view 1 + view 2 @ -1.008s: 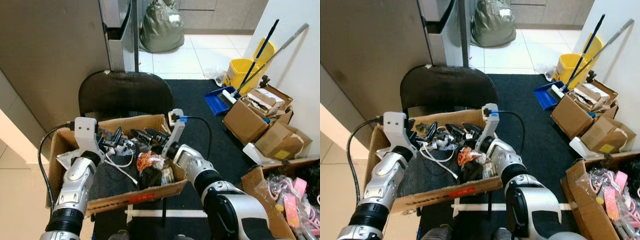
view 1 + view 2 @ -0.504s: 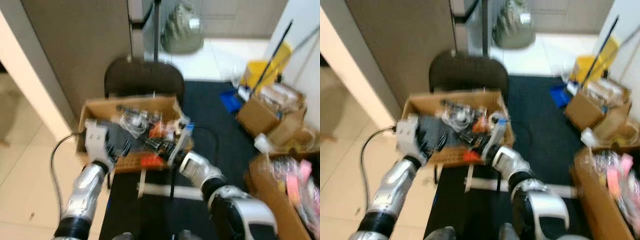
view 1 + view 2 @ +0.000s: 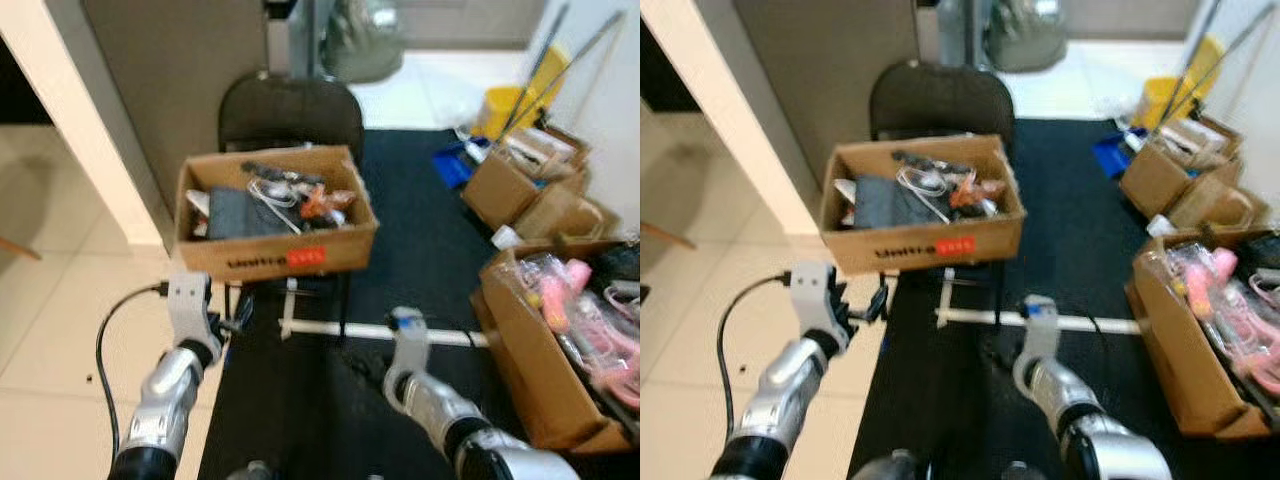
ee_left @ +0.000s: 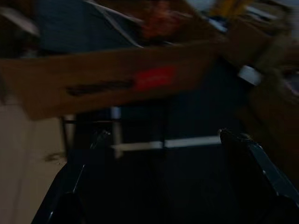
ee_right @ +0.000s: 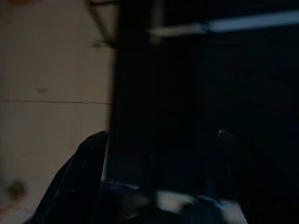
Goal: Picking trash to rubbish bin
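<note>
A cardboard box [image 3: 275,255] full of trash sits on a black chair [image 3: 290,105]. Inside it are white cables [image 3: 275,190], a dark flat item [image 3: 238,212] and an orange scrap [image 3: 318,203]. My left gripper [image 3: 876,300] hangs below and in front of the box at its left corner, open with nothing between its fingers [image 4: 252,154]. My right gripper [image 5: 161,135] is low over the black mat [image 3: 400,260], in front of the box. Its fingers stand apart in the dark wrist view, holding nothing.
An open box of pink items [image 3: 560,330] stands close at the right, with more cardboard boxes [image 3: 520,180] behind it. A yellow mop bucket [image 3: 500,110] and a green sack [image 3: 370,25] are at the back. A wall corner [image 3: 90,130] and tiled floor [image 3: 60,330] lie to the left.
The whole view has pulled back from the box. Both grippers, which were inside the box among the trash, are now out of it and lower, holding nothing.
</note>
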